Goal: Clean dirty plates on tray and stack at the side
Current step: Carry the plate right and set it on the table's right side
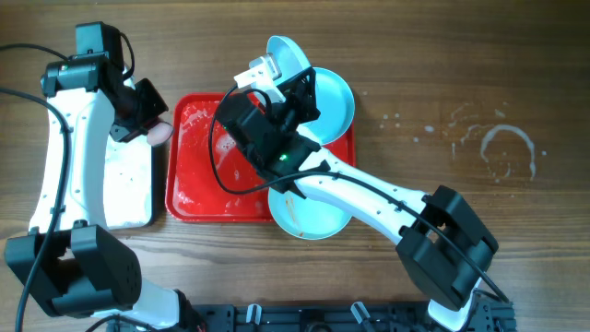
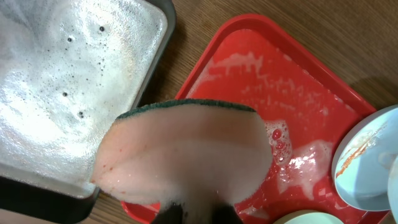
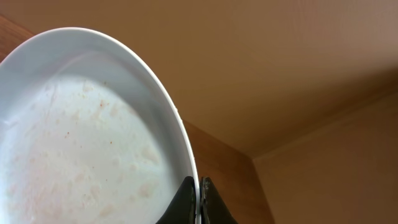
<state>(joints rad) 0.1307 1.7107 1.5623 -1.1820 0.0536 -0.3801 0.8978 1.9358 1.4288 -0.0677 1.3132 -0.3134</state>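
Observation:
The red tray (image 1: 194, 198) lies mid-table, wet with foam (image 2: 249, 68). My right gripper (image 1: 275, 76) is shut on the rim of a pale blue plate (image 1: 289, 55) and holds it tilted above the tray's far edge. In the right wrist view the fingers (image 3: 200, 200) pinch that plate (image 3: 81, 143), which shows faint brownish smears. A second plate (image 1: 336, 103) rests over the tray's far right corner. A third plate (image 1: 309, 219), with a brown smear, overlaps the near right edge (image 2: 367, 162). My left gripper (image 1: 152, 124) is shut on a pink sponge with a green back (image 2: 186, 149) beside the tray's left rim.
A black-rimmed tray with a white inside (image 1: 129, 184) stands left of the red tray and holds soapy water (image 2: 68, 74). Water marks (image 1: 502, 148) show on the wooden table to the right. The right arm (image 1: 387, 198) crosses above the red tray's near right part.

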